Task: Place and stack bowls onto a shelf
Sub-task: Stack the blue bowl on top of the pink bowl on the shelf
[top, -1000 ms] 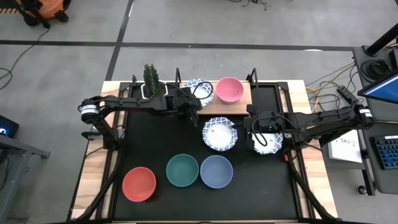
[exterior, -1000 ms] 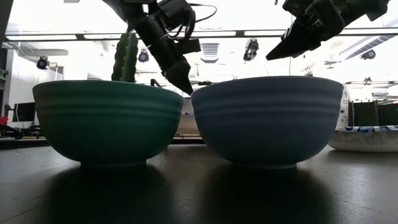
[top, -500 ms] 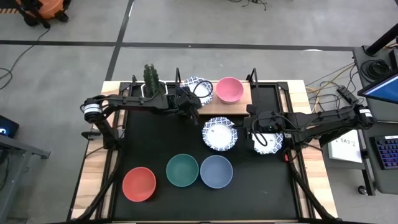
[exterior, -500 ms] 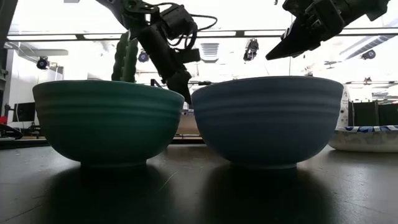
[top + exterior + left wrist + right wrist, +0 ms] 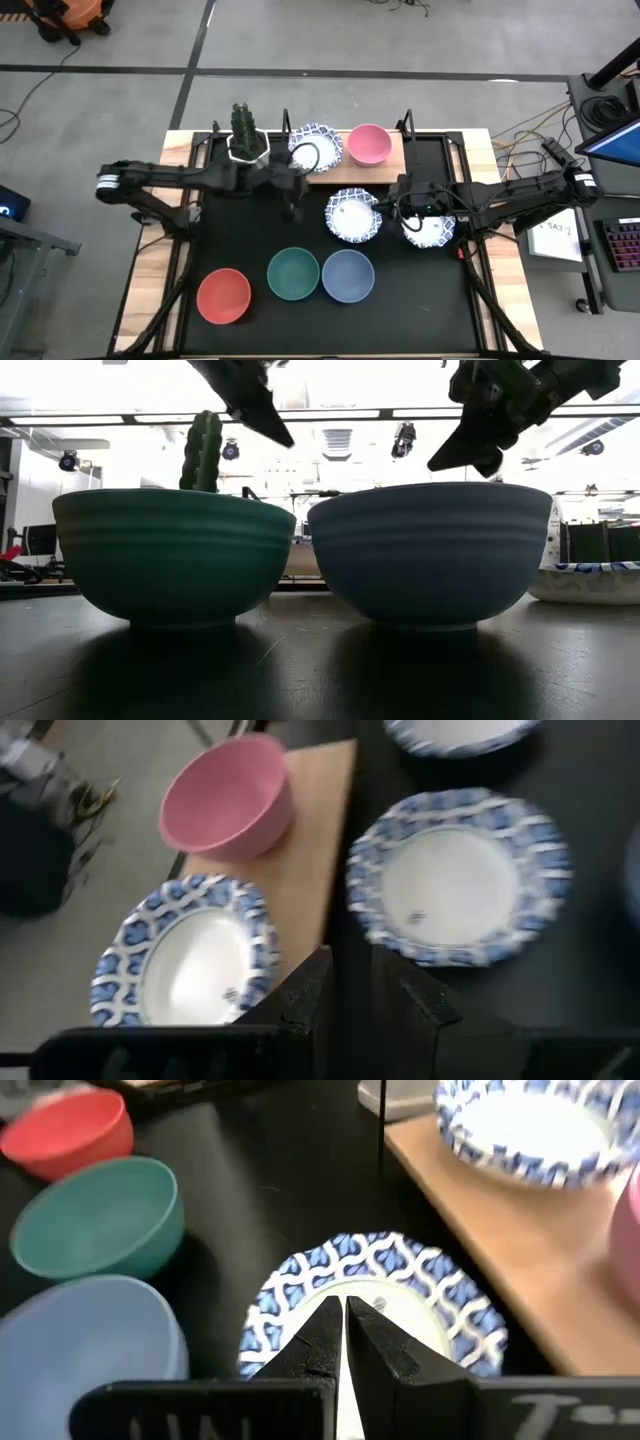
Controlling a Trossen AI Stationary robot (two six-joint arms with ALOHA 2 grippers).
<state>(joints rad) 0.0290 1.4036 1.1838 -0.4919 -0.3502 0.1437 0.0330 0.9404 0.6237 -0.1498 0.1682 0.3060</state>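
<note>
Bowls [image 5: 320, 275], patterned one [image 5: 430, 230] half hidden under right tool [image 5: 400, 205] pressed together, left tool [image 5: 350, 995] slightly spread, empty.

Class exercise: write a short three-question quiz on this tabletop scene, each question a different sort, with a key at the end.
1. True or false: the pink bowl sits on the shelf.
2. How many plain bowls stand on the black mat?
3. Which is nearest the right gripper? A red bowl B cactus pot C patterned bowl

Key: 1 true; 2 three: red, green bowl, blue bowl; 3 C.
</note>
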